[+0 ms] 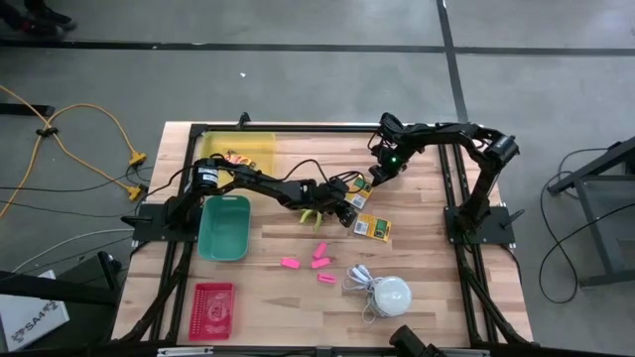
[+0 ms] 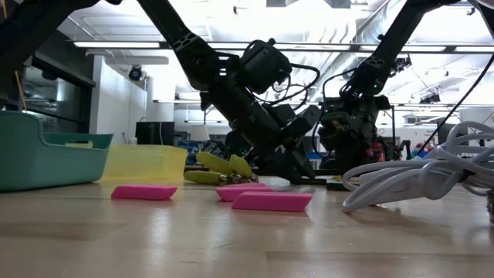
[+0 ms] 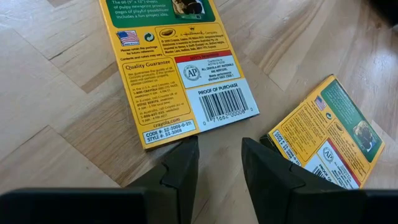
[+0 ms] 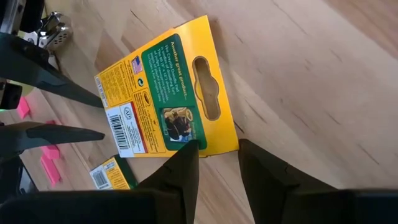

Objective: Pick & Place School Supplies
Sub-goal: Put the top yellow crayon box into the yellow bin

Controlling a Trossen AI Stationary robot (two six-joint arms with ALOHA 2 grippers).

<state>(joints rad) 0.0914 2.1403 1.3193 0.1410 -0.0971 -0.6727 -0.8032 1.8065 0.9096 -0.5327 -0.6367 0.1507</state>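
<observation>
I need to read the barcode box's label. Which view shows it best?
The left wrist view: the barcode box fills it, print sharp, above the open left gripper. The right wrist view shows it whole but angled; the high view tiny; the low view hides it.

We see yellow boxes (image 3: 186, 68) with green panels, a red-bordered white label and a black-and-white barcode; a second box (image 3: 329, 134) shares those colours. The erasers (image 1: 290, 263) are bright pink, the scissors' handles (image 2: 220, 164) lime green. The bin (image 1: 224, 227) is teal, another tray (image 1: 250, 149) yellow, and a basket (image 1: 212, 308) red with what seems a mesh pattern. The dome (image 1: 391, 294) and its cord (image 2: 417, 174) are white. The table (image 1: 446, 268) is pale striped wood, the arms (image 1: 268, 183) black.
</observation>
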